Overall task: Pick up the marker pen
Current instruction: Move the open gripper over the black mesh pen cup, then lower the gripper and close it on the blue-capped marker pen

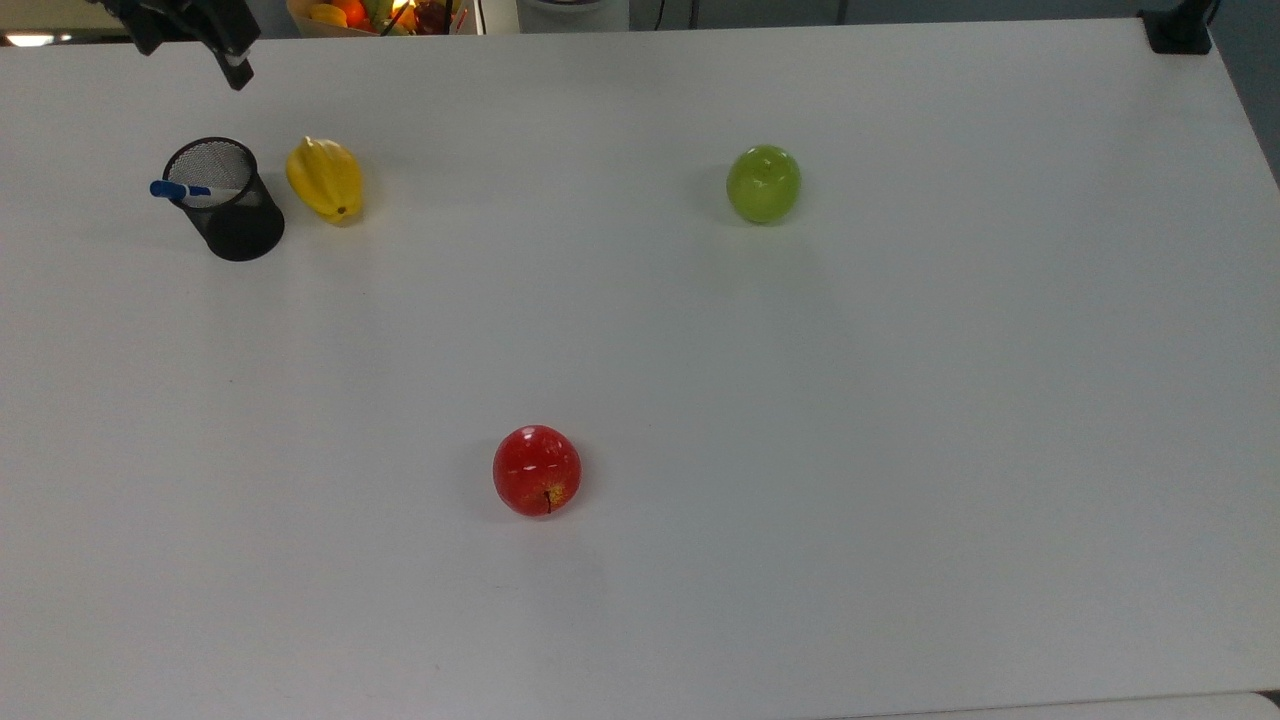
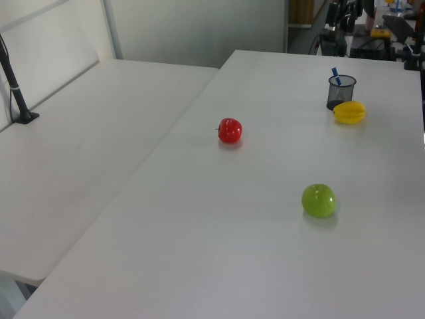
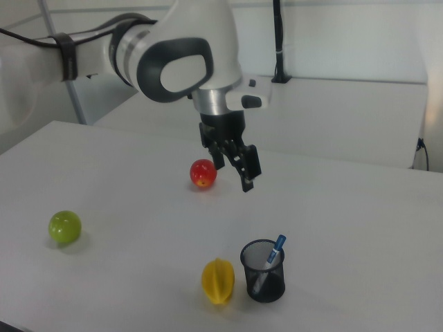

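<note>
— Hand (image 3: 239, 173) up high, is it holding anything?

— Nothing. It hangs in the air above the white bench (image 1: 700, 350), well apart from the black mesh cup (image 3: 263, 270); its fingers are fully parted.

— And the marker pen (image 3: 271, 259)?

— Standing tilted in that cup, blue cap resting on the rim and poking above it. Probably the easiest part to pinch.

— Anything close by?

— A yellow starfruit (image 3: 217, 281) just beside the cup. The red apple (image 1: 537, 470) and green apple (image 1: 763, 183) lie well apart.
</note>
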